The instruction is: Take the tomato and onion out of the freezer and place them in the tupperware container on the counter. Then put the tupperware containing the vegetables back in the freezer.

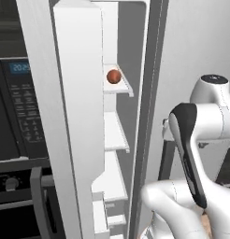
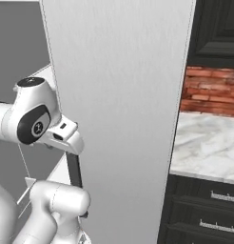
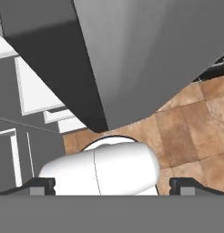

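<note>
The freezer [image 1: 118, 130] stands open, its white shelves stacked one above another. A small round orange-brown ball, the onion [image 1: 114, 76], rests alone on an upper shelf. The tomato and the tupperware container are out of view. My gripper [image 3: 114, 185] is open with nothing between its fingertips [image 3: 42, 184]; it hangs well above the brown tiled floor and points down at it, beside the middle of the freezer's grey door [image 3: 132, 59]. The arm's elbow [image 1: 191, 140] is folded to the right of the freezer opening. The marble counter [image 2: 209, 143] lies to the right of the door.
The open grey freezer door [image 2: 119, 119] stands between the arm and the counter. A black built-in oven [image 1: 16, 112] with a keypad sits left of the freezer. Dark drawers [image 2: 204, 214] run under the counter, with a red brick wall [image 2: 211, 90] behind it.
</note>
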Controlling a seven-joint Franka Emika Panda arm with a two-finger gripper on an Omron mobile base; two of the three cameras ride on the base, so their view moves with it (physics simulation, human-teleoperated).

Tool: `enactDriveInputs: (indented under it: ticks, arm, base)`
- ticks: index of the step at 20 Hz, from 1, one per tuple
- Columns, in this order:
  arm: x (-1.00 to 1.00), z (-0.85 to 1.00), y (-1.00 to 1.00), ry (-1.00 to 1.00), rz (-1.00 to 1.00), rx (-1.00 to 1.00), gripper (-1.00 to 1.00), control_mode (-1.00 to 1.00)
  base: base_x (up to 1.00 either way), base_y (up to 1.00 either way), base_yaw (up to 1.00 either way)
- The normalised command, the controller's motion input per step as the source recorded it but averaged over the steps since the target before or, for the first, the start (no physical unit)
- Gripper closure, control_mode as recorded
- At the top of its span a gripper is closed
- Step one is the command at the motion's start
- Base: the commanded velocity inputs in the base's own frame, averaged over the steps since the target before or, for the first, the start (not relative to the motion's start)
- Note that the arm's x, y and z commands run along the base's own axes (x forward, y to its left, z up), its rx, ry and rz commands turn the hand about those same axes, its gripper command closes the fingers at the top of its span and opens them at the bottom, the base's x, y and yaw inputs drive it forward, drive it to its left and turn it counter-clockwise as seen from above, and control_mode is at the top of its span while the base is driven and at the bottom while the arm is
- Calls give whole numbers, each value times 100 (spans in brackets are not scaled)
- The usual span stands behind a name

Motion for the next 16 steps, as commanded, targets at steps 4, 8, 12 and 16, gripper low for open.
enactDriveInputs:
  ticks: [4, 8, 12, 16]
  arm:
    - [0, 0, 0, 0, 0, 0, -100, 100]
    - [0, 0, 0, 0, 0, 0, -100, 100]
    - [18, 16, 2, 0, -7, 24, -100, -100]
    - [-7, 51, 15, -13, -6, 40, -100, -100]
  base:
    - [28, 51, 0]
    - [23, 42, -4]
    - [0, 0, 0]
    - [0, 0, 0]
